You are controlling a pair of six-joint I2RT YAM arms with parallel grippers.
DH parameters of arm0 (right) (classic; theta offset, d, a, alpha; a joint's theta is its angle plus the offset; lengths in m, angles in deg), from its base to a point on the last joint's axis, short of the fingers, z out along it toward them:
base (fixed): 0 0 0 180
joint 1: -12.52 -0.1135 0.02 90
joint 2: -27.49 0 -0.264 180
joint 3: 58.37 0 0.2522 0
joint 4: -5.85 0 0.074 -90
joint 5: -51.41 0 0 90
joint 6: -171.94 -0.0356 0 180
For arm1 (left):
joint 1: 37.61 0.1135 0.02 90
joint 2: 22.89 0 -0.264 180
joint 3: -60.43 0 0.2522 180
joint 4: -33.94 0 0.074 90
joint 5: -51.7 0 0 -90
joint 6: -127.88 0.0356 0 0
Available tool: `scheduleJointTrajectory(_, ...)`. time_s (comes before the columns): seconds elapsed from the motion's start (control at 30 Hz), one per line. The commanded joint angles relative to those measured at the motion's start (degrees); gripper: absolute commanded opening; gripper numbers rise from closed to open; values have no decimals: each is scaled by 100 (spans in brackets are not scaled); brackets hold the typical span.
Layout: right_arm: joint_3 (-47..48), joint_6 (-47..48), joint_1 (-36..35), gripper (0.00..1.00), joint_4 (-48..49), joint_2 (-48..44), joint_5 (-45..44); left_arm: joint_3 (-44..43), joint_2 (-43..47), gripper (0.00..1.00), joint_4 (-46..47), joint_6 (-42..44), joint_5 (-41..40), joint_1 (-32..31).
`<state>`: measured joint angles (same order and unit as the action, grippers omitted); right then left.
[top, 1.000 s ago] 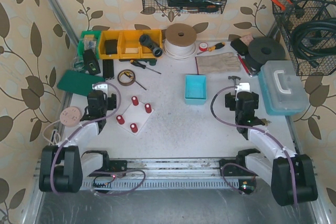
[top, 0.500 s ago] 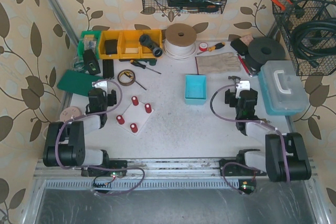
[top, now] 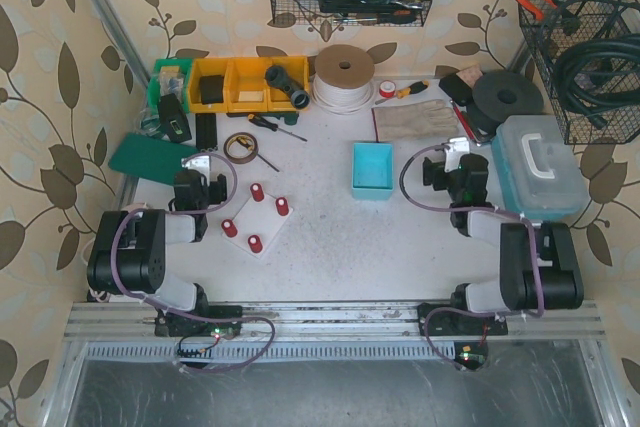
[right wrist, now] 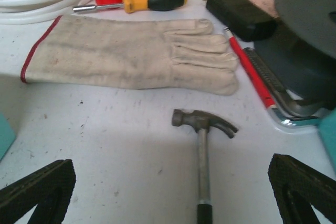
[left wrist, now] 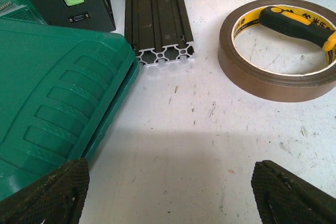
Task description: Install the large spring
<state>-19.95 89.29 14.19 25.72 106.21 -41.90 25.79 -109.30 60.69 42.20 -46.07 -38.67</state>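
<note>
Two sets of jaws stand wide apart with nothing between them. The left gripper (left wrist: 169, 200) hangs over bare table (left wrist: 210, 145) with a green case (left wrist: 52, 114), a black extrusion (left wrist: 157, 19) and a tape roll (left wrist: 278, 77) ahead of it. The right gripper (right wrist: 173, 195) looks down on a hammer (right wrist: 202, 135) with a glove (right wrist: 131, 56) beyond. Neither wrist view shows a spring, and I cannot pick one out from above either, so its place and the lie of its long axis cannot be told. What can be read is the likely fixture: a white plate (top: 262, 222) carrying four red pegs (top: 257, 192). It lies just to the right of the left gripper, a little nearer the bases and well apart from the right gripper, so the left arm is the nearer for any seating there. A blue bin (top: 356, 169) sits between the two grippers, closer to the right one; its inside can be seen from above, and it is empty. Both grippers point away from the bases toward the clutter at the back, so neither is aimed at plate or bin. My judgement is that the next move turns on a swing inward, the left arm to its right and the right arm to its left.
</note>
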Motion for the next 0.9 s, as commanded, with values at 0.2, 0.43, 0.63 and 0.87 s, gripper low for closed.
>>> scheduleJointTrajectory(0.2, -624, -224, 36, 99, 1966, 719, 49, -92, 65, 86, 262, 21, 107, 46)
scheduleJointTrajectory(0.43, -463, -298, -5, 99, 1611, 705, -294, -108, 59, 87, 255, 15, 113, 46)
scheduleJointTrajectory(0.63, -445, -265, -70, 99, 1580, 707, -404, -108, 62, 87, 255, 17, 106, 52)
scheduleJointTrajectory(0.87, -436, -236, -128, 100, 1565, 706, -507, -114, 54, 87, 247, 17, 108, 48)
